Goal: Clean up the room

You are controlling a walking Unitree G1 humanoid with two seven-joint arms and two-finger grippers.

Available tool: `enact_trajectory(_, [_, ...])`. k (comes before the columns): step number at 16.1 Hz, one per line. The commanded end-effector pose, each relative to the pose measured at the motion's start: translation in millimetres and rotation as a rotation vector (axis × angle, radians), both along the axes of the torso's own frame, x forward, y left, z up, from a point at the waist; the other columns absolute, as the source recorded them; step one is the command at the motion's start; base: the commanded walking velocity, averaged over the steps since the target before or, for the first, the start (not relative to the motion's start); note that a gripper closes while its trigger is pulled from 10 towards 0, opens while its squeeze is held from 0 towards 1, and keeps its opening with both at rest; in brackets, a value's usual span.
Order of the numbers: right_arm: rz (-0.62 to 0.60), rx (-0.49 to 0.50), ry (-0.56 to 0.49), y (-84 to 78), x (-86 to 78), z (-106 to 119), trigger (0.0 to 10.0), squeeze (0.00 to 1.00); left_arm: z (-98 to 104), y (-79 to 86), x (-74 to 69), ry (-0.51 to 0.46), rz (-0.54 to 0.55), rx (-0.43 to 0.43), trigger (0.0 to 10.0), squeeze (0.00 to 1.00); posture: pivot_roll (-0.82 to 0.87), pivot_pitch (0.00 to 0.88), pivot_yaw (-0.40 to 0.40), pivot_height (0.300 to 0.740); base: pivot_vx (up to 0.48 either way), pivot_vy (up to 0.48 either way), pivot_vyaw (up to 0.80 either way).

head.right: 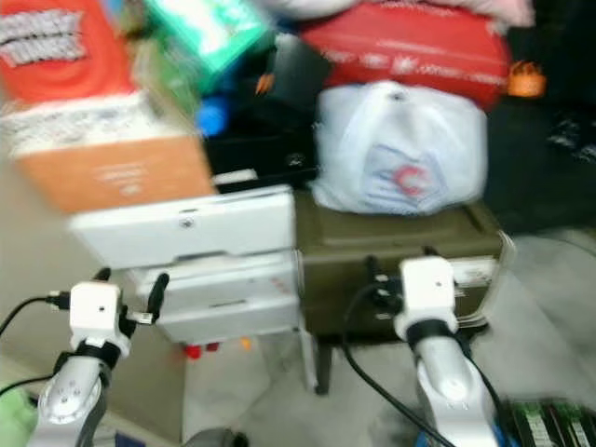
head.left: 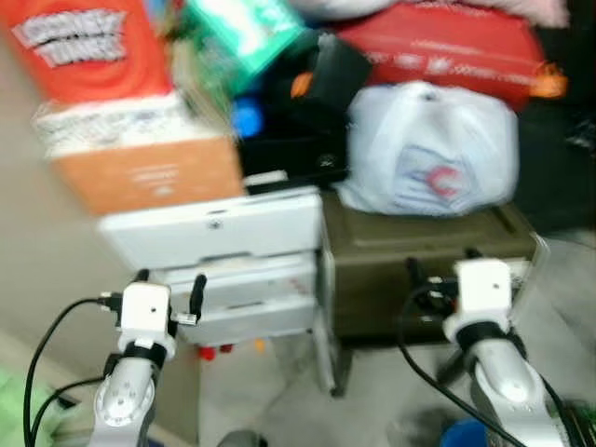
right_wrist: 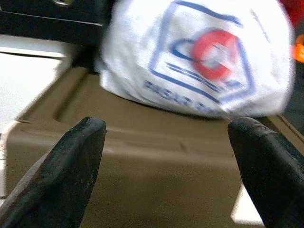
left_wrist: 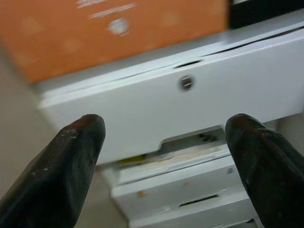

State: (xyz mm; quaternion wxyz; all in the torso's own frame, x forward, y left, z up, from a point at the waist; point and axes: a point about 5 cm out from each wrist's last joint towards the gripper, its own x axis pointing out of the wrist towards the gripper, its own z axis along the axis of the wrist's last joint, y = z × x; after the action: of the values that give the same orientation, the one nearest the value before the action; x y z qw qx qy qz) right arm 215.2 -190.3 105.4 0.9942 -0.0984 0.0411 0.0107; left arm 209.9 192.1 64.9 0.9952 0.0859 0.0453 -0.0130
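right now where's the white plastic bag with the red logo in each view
Left eye: white bag upper right of centre, on the olive box.
Right eye: bag just right of centre, same box.
Left wrist: not in it.
Right wrist: bag fills the top.
Shared landmark: the olive box.

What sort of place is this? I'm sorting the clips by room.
Probably a home storage corner: a white plastic bag sits on an olive crate, beside white drawers topped with an orange box. Both grippers, left and right, are open.

Silver arms, white wrist blocks, black cables, black fingers (left_wrist: 71, 166).
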Motion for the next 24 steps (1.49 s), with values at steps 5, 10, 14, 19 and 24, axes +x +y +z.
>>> enact_trajectory(5, [0.024, 0.016, -0.015, 6.7, 1.4, 4.1, 10.0, 0.0, 2.7, 5.9, 0.3, -0.001, 0.008, 0.019, 10.0, 0.0, -0.08, 0.0, 0.007, 0.74, 0.0, 0.0, 0.8])
enact_trajectory(10, [0.03, 0.014, -0.011, 6.1, 0.4, 3.8, 10.0, 0.0, 1.9, 4.6, -0.1, 0.003, 0.003, 0.018, 10.0, 0.0, -0.08, 0.0, 0.005, 0.74, 0.0, 0.0, 0.8])
enact_trajectory(14, [0.039, 0.017, -0.001, 5.2, -1.2, 2.4, 10.0, 0.0, -1.0, 8.7, -4.8, 0.016, 0.015, 0.036, 10.0, 0.0, -0.08, 0.0, 0.004, 0.74, 0.0, 0.0, 0.8])
enact_trajectory(19, [0.048, 0.02, 0.003, 6.4, -0.6, 1.4, 10.0, 0.0, -1.5, 9.0, -5.5, 0.019, 0.025, 0.035, 10.0, 0.0, -0.08, 0.0, 0.002, 0.74, 0.0, 0.0, 0.8])
enact_trajectory(24, [0.059, 0.02, 0.005, 8.2, 0.1, 1.0, 10.0, 0.0, -1.9, 9.6, -4.6, 0.022, 0.028, 0.034, 10.0, 0.0, -0.08, 0.0, 0.003, 0.74, 0.0, 0.0, 0.8])
